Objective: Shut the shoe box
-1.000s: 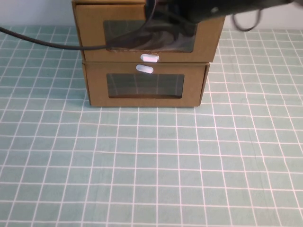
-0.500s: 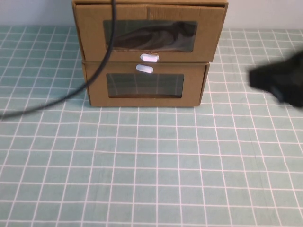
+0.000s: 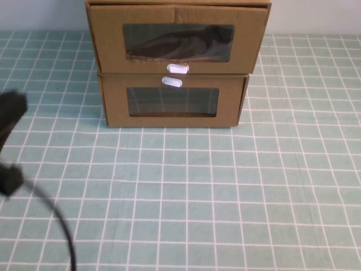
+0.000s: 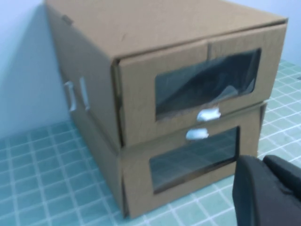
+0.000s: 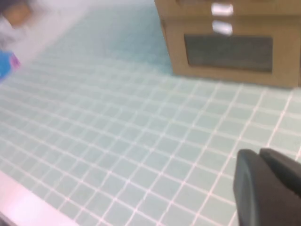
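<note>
As the shoe box stands: the shoe box [image 3: 107,45] is seen at the far middle of the tabletop [image 3: 225,197], stacked on a narrower cardboard box [image 3: 115,104]. Its drawer front is seen flush with the outer sleeve, so the closing is judged done.
Left to do: nothing on the drawer can be made out. At most, the arms are judged to need parking.
Open room: a wide stretch of gridded tabletop is left free in front of the stack.
Edges: the shoe box slightly overhangs the box beneath on both sides.
Left arm: a dark blur [image 3: 11,110] is seen at the left edge of the high view, trailed by a cable [image 3: 62,226].
Left gripper [image 4: 270,190]: held off to the left of the stack, apart from it. Released or clenched cannot be told.
Right gripper [image 5: 270,186]: held over bare tabletop, well apart from the stack. Its state cannot be told.
Pull tab [image 3: 177,69]: untouched, below the window [image 3: 177,42].
</note>
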Controlling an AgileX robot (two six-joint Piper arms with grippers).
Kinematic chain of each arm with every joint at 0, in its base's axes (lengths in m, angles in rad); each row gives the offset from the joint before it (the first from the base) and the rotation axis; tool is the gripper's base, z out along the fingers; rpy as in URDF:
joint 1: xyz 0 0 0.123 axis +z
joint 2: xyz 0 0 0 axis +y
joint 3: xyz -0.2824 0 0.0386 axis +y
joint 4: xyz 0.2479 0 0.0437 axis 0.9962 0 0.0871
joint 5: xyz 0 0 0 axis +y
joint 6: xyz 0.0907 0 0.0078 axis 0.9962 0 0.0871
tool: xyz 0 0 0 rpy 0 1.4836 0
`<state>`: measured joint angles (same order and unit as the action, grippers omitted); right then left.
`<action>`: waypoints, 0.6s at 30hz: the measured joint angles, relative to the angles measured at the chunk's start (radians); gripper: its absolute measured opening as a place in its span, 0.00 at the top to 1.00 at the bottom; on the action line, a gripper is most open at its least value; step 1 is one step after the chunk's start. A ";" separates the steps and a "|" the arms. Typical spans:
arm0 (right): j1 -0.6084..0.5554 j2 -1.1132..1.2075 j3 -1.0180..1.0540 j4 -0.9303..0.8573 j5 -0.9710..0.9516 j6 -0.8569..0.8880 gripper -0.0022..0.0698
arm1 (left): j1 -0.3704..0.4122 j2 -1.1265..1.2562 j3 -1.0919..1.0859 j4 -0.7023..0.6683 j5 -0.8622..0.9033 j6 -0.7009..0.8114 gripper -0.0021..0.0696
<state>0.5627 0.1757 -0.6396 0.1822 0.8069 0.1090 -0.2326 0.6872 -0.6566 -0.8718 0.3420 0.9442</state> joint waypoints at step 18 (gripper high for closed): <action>0.000 -0.159 0.482 -0.025 -0.601 0.000 0.99 | 0.000 -0.561 0.625 -0.044 -0.196 0.026 0.98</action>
<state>0.5627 0.0169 -0.1576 0.1568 0.2056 0.1090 -0.2326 0.1261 -0.0320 -0.9155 0.1456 0.9703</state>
